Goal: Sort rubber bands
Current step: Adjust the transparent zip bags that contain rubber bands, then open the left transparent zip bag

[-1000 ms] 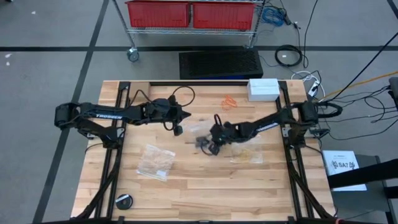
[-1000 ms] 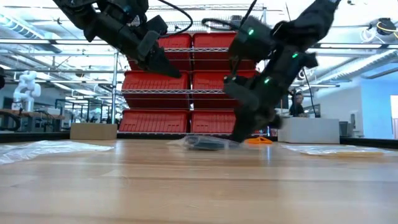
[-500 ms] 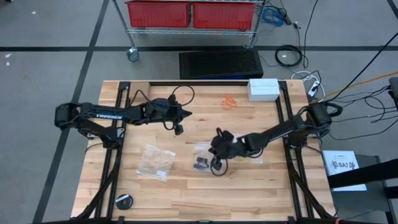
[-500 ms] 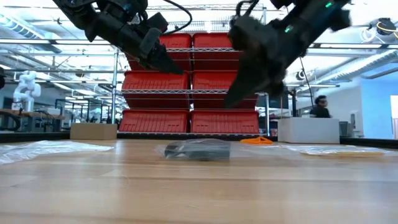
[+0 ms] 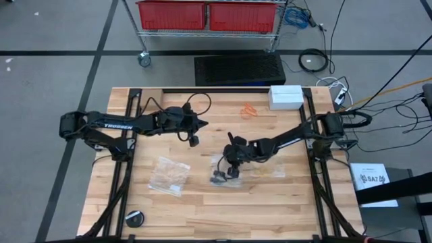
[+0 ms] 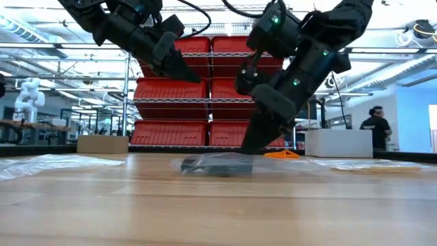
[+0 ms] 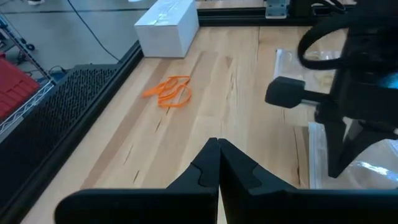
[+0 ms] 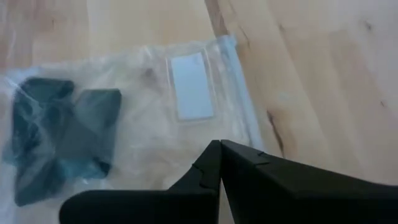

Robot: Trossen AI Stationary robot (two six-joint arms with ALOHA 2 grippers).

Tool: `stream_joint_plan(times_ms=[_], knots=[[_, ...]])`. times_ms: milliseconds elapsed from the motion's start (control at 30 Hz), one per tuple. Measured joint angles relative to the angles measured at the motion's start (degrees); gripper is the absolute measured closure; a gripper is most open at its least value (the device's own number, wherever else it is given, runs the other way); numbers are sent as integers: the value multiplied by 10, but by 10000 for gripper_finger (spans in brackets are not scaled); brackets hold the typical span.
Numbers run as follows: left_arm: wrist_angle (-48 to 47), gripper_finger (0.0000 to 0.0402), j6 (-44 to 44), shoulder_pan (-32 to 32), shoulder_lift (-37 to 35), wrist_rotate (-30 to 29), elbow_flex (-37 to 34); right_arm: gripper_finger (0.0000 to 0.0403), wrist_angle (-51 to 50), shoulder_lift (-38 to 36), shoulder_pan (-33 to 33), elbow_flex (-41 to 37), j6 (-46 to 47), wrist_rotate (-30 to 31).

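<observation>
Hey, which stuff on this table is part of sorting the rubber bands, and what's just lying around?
For the job:
orange rubber bands
black rubber bands in a clear bag
bag of pale rubber bands

Lying about:
white box
black round object

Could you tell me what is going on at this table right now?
The right gripper, shut, is down at a clear bag of black rubber bands near the table's middle. The left gripper, also shut, hangs above the wood and holds nothing. Orange rubber bands lie loose near a white box.
</observation>
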Motion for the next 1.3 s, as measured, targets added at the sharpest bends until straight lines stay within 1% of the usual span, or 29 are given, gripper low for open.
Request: stream_joint_plan(times_ms=[333, 500, 600, 633, 700, 800, 933, 1033, 1133, 1200, 1300], knots=[[0, 398, 0, 0, 0, 0, 0, 403, -1, 0, -34, 0, -29, -8], [-1, 398, 1, 0, 0, 0, 0, 403, 3, 0, -48, 0, -50, 2], [-12, 398, 1, 0, -5, 0, 0, 403, 3, -16, -54, 0, -65, 1], [-34, 398, 3, 0, -14, 3, 0, 403, 3, -29, -54, 0, -69, 0], [-103, 398, 3, -5, -37, 25, 11, 403, 2, -57, -52, 0, -75, 1], [-254, 398, -13, -24, -70, 53, 33, 403, -16, -99, -41, 0, -85, 1], [-418, 398, -65, -73, -92, 60, 47, 403, -50, -143, -23, 0, -87, 4], [-503, 398, -110, -116, -88, 67, 47, 403, -78, -158, -10, 0, -85, 5], [-533, 398, -119, -162, -67, 91, 47, 403, -99, -163, 2, 0, -83, 8], [-520, 398, -120, -186, -48, 109, 47, 403, -113, -163, 11, 0, -80, 25], [-506, 398, -121, -210, -2, 110, 47, 403, -133, -163, 23, 0, -72, 35]])
